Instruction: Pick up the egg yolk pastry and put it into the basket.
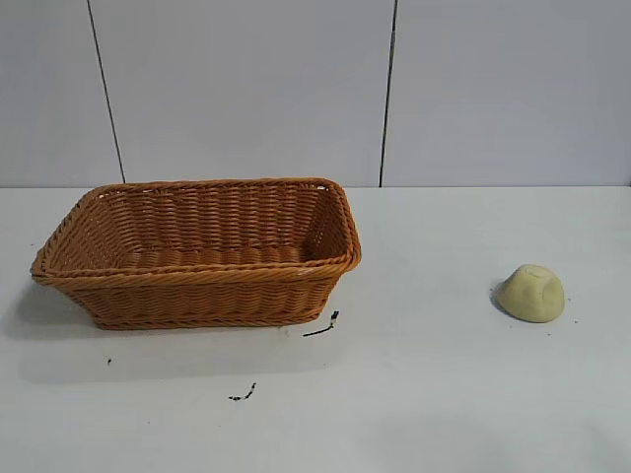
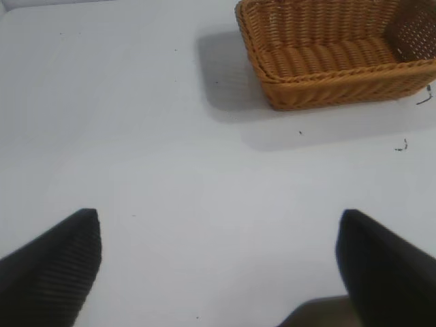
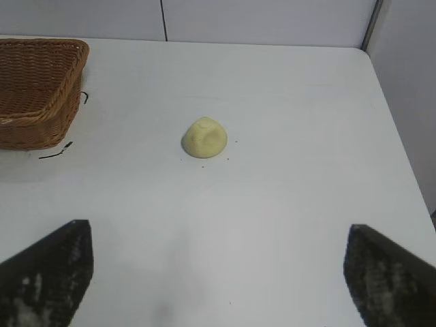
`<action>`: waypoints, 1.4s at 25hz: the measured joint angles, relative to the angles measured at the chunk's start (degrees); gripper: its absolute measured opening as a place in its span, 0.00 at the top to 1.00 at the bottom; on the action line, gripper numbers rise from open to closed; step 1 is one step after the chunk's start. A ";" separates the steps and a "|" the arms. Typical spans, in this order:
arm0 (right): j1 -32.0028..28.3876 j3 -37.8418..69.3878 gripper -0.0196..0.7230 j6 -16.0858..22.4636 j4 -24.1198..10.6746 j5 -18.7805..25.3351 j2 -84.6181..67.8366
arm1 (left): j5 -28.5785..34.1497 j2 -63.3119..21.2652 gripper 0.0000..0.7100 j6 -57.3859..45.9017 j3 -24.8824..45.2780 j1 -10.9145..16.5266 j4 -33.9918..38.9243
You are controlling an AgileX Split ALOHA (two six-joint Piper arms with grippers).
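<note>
The egg yolk pastry (image 1: 531, 293) sits on the white table (image 1: 444, 394), well apart from the basket (image 1: 197, 286) and to its right in the exterior view, which shows neither arm. Only the wrist views show the claws. The right gripper (image 3: 218, 272) hangs with fingers spread wide over bare table, the pastry ahead of it and a basket corner at the frame edge. The left gripper (image 2: 218, 266), equally spread, faces the basket, cut off by the frame; the pastry lies outside this view. Small dark specks (image 1: 320, 328) lie near the basket.
</note>
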 joint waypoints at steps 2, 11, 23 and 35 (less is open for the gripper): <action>0.00 0.00 0.04 0.00 0.02 0.00 0.00 | 0.00 0.00 0.02 0.00 0.00 0.00 0.00; 0.00 -0.67 0.04 0.00 -0.19 -0.04 2.02 | 0.00 0.00 0.02 0.00 0.00 0.00 0.00; 0.00 -10.32 0.04 0.00 -0.53 -2.86 40.40 | 0.00 0.00 0.02 0.00 0.00 0.00 0.00; 0.00 -30.95 0.04 0.00 -0.53 -7.98 84.94 | 0.00 0.00 0.02 0.00 0.00 0.00 0.00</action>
